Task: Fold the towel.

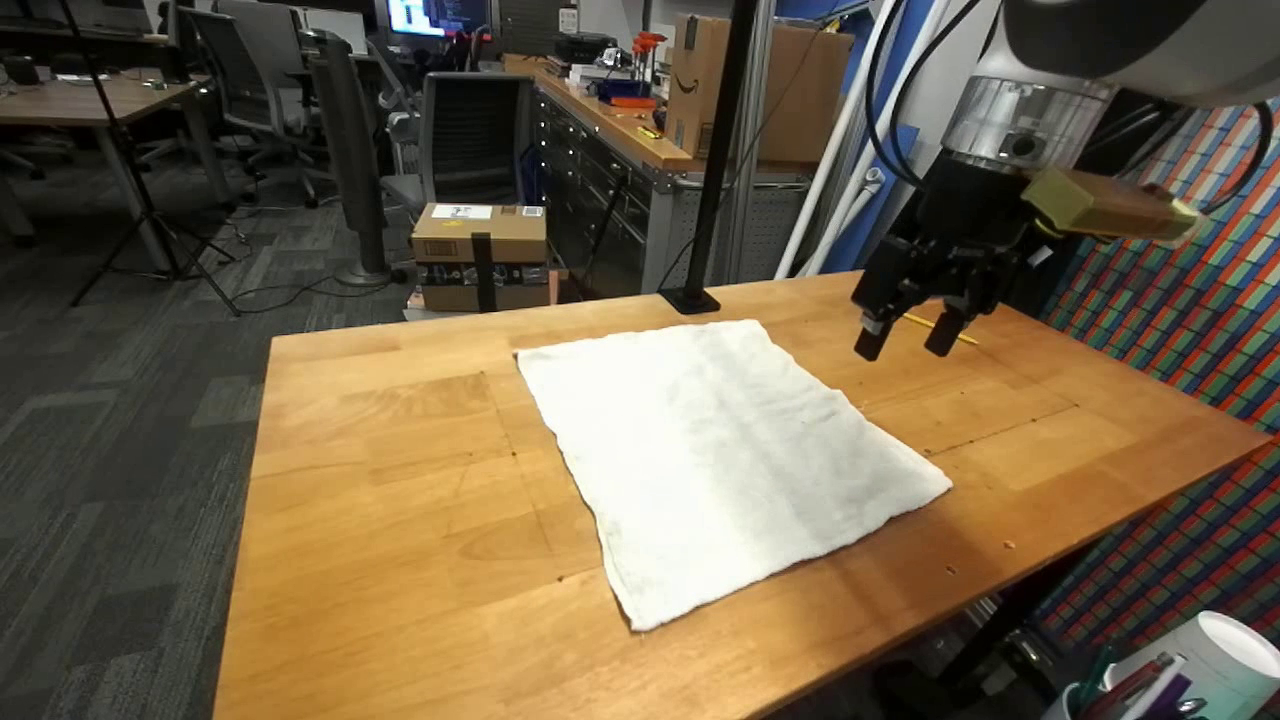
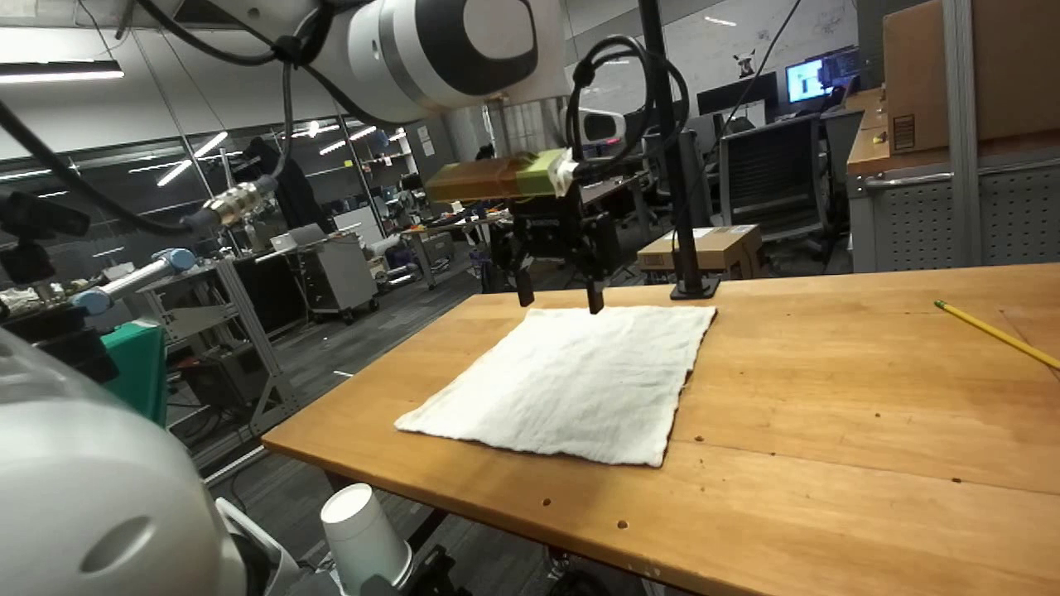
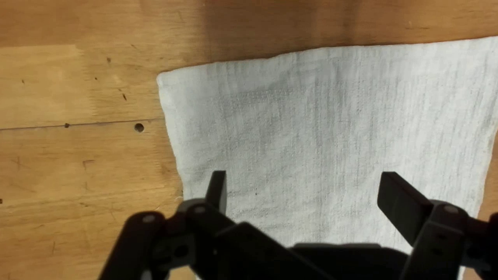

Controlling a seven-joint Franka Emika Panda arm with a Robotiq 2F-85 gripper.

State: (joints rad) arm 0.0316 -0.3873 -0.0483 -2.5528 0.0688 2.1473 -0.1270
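- A white, roughly square, lightly creased cloth towel [image 1: 720,460] is spread flat on a brown wooden table [image 1: 380,440].
- In an exterior view, a black two-fingered gripper [image 1: 905,343] is held raised, apart from the towel, at two o'clock from its middle; the jaws are parted wide.
- In the wrist view, both dark, blunt fingertips [image 3: 404,206] are seen against the towel, and the gap between the jaws is filled by its white weave.
- There, one towel corner is shown at ten o'clock from the gap's middle; its side edges are seen beyond the jaws at nine and three.
- A slim black metal post [image 1: 721,150] is stood on the table near the towel, at twelve o'clock.
- In an exterior view, a yellow, green-ended pencil [image 2: 998,335] is seen at three o'clock, well apart.
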